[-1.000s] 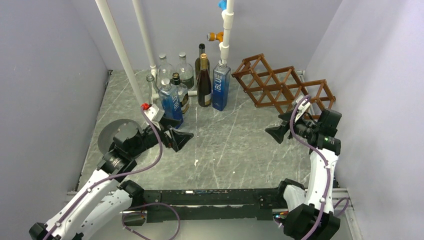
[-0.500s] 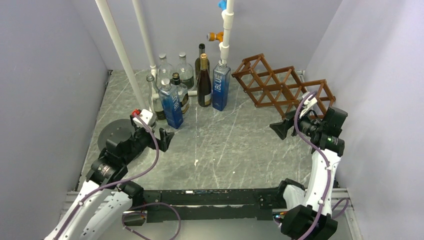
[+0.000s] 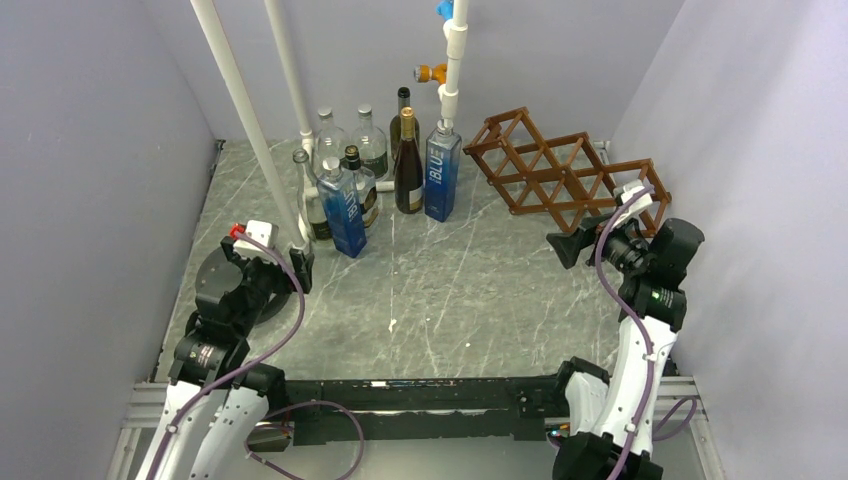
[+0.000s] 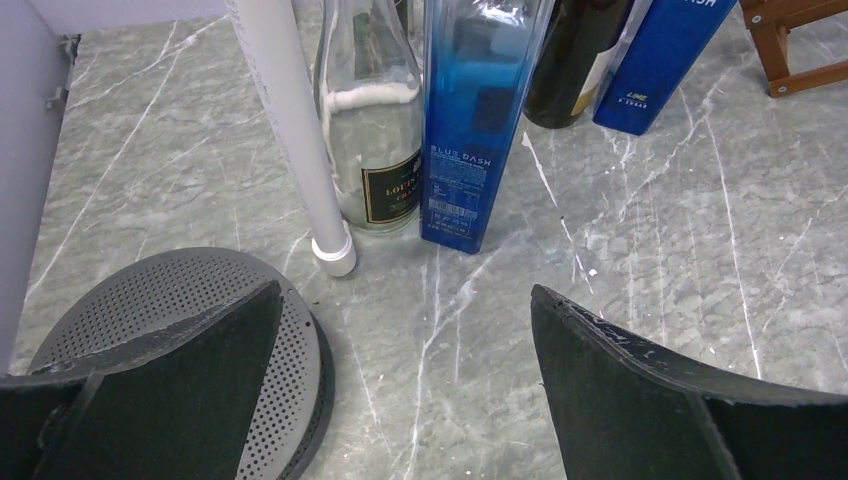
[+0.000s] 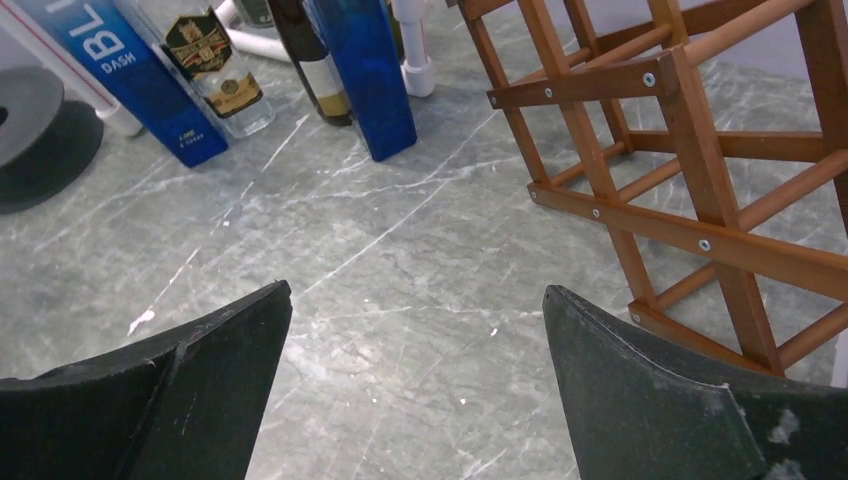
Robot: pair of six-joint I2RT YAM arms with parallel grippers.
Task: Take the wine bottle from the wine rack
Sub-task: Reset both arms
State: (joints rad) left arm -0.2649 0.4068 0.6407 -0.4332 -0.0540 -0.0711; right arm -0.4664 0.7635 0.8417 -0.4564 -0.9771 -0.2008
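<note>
From above, the brown wooden lattice wine rack (image 3: 560, 178) sits at the grey marble table's (image 3: 450, 290) far right. The dark glass wine bottle (image 3: 408, 172) stands upright on the table, left of the rack. Left wrist: the left gripper (image 4: 405, 292) gapes, empty. Right wrist: the right gripper (image 5: 416, 290) gapes empty beside the rack.

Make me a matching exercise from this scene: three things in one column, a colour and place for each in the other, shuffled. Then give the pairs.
Things:
1. wine rack
2. perforated disc
3. gold-capped bottle

Descriptions:
A. grey, lying flat at the left
B. dark glass, standing upright at the back, near the middle
C. brown wood, no bottle in it, at the right

Pairs: 1-C; 2-A; 3-B
</note>
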